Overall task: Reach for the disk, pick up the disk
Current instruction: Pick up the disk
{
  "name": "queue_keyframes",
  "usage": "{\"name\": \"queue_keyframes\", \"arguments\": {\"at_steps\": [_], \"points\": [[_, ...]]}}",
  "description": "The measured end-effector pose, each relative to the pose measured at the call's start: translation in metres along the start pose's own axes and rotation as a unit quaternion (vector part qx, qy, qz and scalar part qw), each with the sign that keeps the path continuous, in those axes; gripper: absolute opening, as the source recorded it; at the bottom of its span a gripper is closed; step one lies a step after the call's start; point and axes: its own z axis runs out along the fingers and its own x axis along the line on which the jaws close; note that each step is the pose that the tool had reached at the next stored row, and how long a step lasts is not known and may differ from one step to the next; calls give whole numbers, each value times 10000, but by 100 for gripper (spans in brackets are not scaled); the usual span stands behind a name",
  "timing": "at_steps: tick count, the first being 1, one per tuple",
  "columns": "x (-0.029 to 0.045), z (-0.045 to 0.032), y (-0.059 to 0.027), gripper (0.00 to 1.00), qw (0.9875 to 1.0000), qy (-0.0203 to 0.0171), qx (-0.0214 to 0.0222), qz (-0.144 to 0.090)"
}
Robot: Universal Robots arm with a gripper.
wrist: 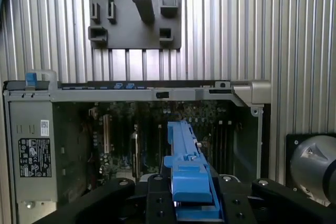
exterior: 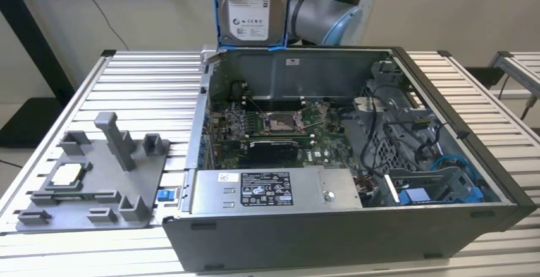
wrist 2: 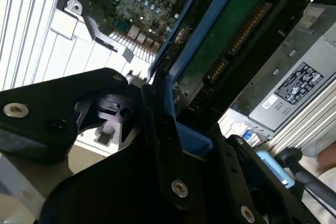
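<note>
Disk (exterior: 251, 8) upright above open computer case (exterior: 337, 242), held aloft, claw (wrist: 191, 195) clamped on it

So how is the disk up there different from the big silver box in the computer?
The disk hangs upright above the case, held in the gripper; the silver box lies flat inside it. The disk has a blue frame; the box has none. The disk looks smaller than the box. Both are grey metal with a printed label.
</note>
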Motion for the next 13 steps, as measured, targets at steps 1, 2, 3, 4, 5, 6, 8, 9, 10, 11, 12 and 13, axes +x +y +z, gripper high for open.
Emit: {"name": "queue_keyframes", "arguments": {"at_steps": [1, 2, 3, 4, 5, 6, 8, 9, 10, 11, 12, 13], "points": [[-2, 0, -38, 0, 10000, 0, 0, 0], [-3, 1, -73, 0, 10000, 0, 0, 0], [-4, 1, -108, 0, 10000, 0, -1, 0], [-5, 1, -143, 0, 10000, 0, -1, 0], [-7, 2, -180, 0, 10000, 0, 0, 0], [-8, 2, -215, 0, 10000, 0, -1, 0], [-11, 2, -283, 0, 10000, 0, -1, 0], [-12, 2, -318, 0, 10000, 0, -1, 0], [-13, 3, -353, 0, 10000, 0, -1, 0], [-15, 3, -386, 0, 10000, 0, -2, 0], [-16, 3, -420, 0, 10000, 0, -2, 0], [-17, 4, -453, 0, 10000, 0, -2, 1]]}}
